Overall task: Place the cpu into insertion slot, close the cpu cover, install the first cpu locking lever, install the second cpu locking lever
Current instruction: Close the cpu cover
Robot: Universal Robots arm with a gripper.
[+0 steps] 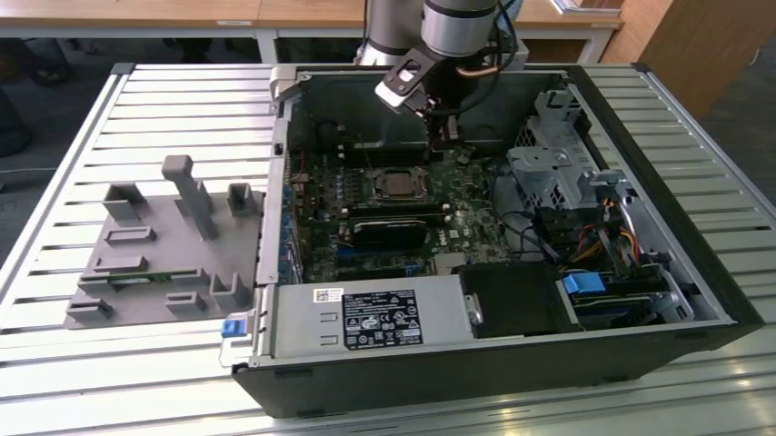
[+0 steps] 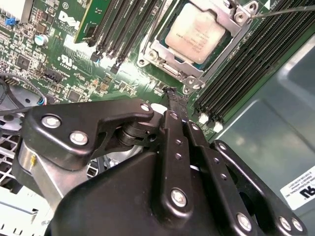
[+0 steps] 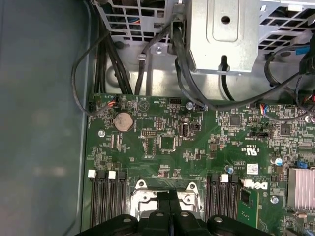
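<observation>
The cpu lies flat in the middle of the green board, its silvery-beige top showing through the window of the cpu cover. The cover lies down over it, and the insertion slot is hidden beneath both. A thin lever rod runs out from one corner of the cover. My gripper hangs just beside the socket, a little above the board on its far side in the exterior view. Its black fingers are pressed together with nothing between them.
Long black memory slots flank the socket. A black card lies nearer the front, then the power supply. A drive cage and cables fill the exterior view's right. A grey fixture stands outside the case at the left.
</observation>
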